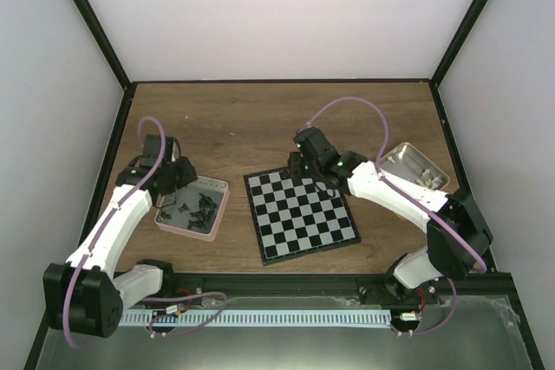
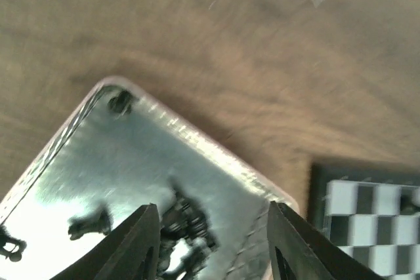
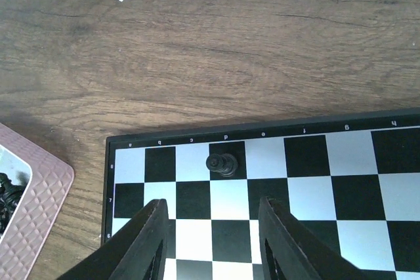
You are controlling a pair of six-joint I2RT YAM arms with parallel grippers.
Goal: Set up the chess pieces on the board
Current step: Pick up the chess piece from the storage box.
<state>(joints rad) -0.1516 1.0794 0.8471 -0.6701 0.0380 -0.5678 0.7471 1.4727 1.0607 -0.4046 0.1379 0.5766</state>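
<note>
The board [image 1: 299, 214] lies mid-table. In the right wrist view one black chess piece [image 3: 222, 163] stands on a dark square of the board [image 3: 328, 181] in its far row. My right gripper [image 3: 213, 218] hovers just behind that piece, open and empty, over the board's far edge [image 1: 305, 171]. My left gripper [image 2: 213, 227] hangs over the pink-rimmed tray [image 2: 197, 139], jaws apart. A blurred clump of black chess pieces [image 2: 187, 224] lies between the fingers, close to the left finger [image 2: 141, 244]. Nothing is gripped.
The pink-rimmed tray [image 1: 217, 214] with several black pieces sits left of the board. A tan tin [image 1: 408, 158] holding pale pieces stands at the right behind my right arm. Black frame posts and white walls enclose the table.
</note>
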